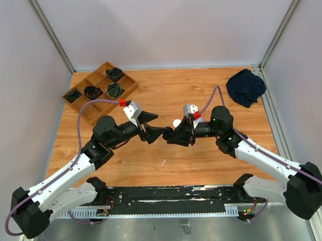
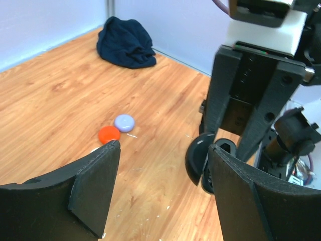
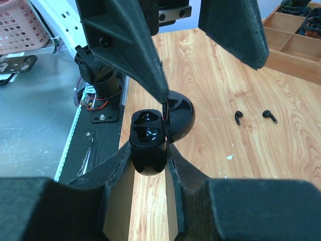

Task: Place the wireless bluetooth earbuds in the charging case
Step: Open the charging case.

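My right gripper (image 3: pixel 149 150) is shut on a black charging case (image 3: pixel 148 138) and holds it above the table. Its lid (image 3: pixel 179 118) is swung open and both sockets are empty. My left gripper (image 2: pixel 163 150) is open right at the case (image 2: pixel 200 160); in the right wrist view one of its fingers (image 3: pixel 145 60) touches the case at the lid hinge and the other (image 3: pixel 235 35) is apart. Two small black earbuds (image 3: pixel 237 117) (image 3: pixel 270 116) lie on the wood beyond the case. In the top view the two grippers (image 1: pixel 162 133) (image 1: pixel 175 137) meet at mid-table.
An orange round case (image 2: pixel 109 134) and a lavender one (image 2: pixel 124 122) lie side by side on the table. A white round case (image 1: pixel 176 122) sits by the right gripper. A wooden compartment tray (image 1: pixel 100 109) stands far left. A dark cloth (image 1: pixel 246 87) lies far right.
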Action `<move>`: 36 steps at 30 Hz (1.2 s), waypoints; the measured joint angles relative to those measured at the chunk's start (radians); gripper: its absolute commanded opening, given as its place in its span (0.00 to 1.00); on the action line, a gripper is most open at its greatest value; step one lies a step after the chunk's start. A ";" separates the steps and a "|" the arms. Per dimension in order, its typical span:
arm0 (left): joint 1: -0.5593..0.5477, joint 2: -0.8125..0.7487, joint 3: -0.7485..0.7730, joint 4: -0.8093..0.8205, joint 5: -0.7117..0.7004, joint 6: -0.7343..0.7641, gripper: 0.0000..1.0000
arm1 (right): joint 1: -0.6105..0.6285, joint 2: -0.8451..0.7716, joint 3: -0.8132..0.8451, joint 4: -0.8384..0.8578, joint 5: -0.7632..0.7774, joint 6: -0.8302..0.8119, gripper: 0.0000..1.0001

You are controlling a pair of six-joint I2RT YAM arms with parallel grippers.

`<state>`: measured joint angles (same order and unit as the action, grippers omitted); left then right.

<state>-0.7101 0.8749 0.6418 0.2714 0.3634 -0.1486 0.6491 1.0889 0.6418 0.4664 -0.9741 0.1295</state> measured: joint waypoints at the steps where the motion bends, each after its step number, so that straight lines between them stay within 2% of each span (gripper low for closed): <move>1: 0.000 0.000 0.002 -0.001 -0.013 -0.004 0.77 | 0.000 0.000 0.000 -0.002 -0.003 -0.002 0.15; 9: 0.001 0.000 0.007 -0.019 -0.080 -0.022 0.84 | 0.000 0.000 0.000 -0.032 0.003 -0.016 0.15; 13: 0.001 -0.003 0.007 -0.036 -0.131 -0.043 0.85 | 0.000 0.002 0.000 -0.069 0.063 -0.042 0.15; 20: 0.010 0.002 0.007 -0.133 -0.361 -0.125 0.85 | 0.000 0.043 -0.030 -0.089 0.228 -0.071 0.15; 25: 0.061 0.036 -0.010 -0.218 -0.495 -0.227 0.83 | 0.000 0.052 -0.085 -0.089 0.336 -0.085 0.15; 29: 0.127 0.099 -0.030 -0.258 -0.532 -0.296 0.82 | 0.000 0.056 -0.103 -0.087 0.397 -0.096 0.15; 36: 0.230 0.309 -0.034 -0.248 -0.529 -0.361 0.79 | 0.000 0.075 -0.134 -0.046 0.446 -0.105 0.14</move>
<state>-0.4801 1.1843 0.6079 0.0238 -0.1654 -0.5095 0.6491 1.1637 0.5079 0.4206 -0.5278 0.0250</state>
